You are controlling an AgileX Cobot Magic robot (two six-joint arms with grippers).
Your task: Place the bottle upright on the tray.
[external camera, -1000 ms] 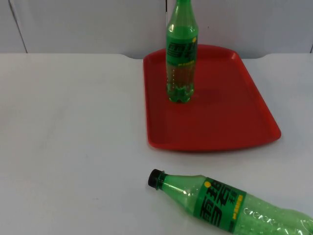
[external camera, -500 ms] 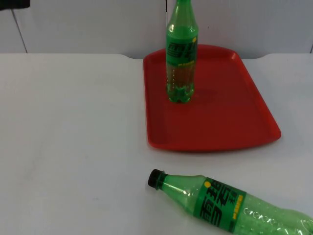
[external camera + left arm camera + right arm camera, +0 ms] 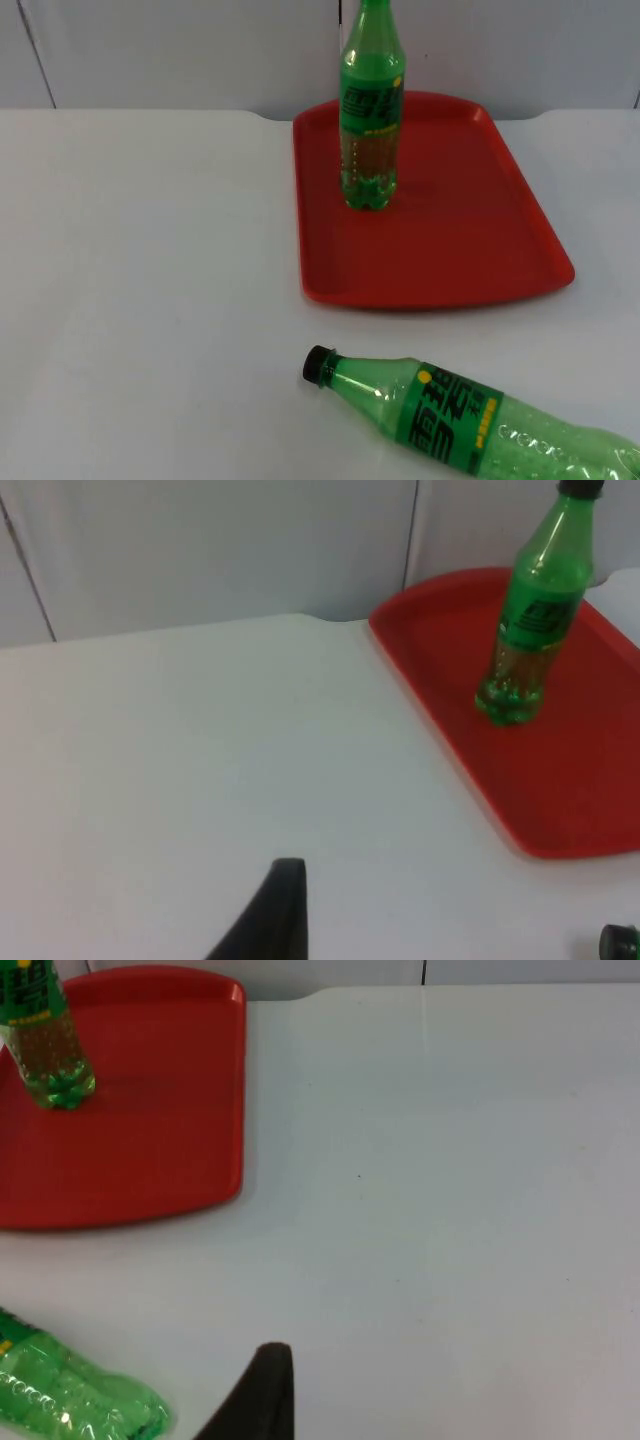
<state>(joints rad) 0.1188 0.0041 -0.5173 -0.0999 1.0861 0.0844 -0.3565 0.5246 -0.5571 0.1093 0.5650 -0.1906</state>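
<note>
One bottle upright on tray, second bottle lying on bench, both arms pulled back.

Red tray (image 3: pixel 440 250) sat on the white bench (image 3: pixel 150 300) toward the grey partition wall (image 3: pixel 180 50). Upright green bottle (image 3: pixel 370 120) stood on the tray's far-left part, label facing camera, cap cut off in the top view; black cap seen in the left wrist view. Lying green bottle (image 3: pixel 470 415) rested on its side on the bench, near the tray's front edge but apart from it, black cap (image 3: pixel 317 364) pointing left. Left hand (image 3: pixel 270 920) hung over bare bench, well apart from the tray, one fingertip visible, can't tell whether open or closed. Right hand (image 3: pixel 255 1395) hung over the bench just beside the lying bottle's base, not touching; state can't be told either.
</note>
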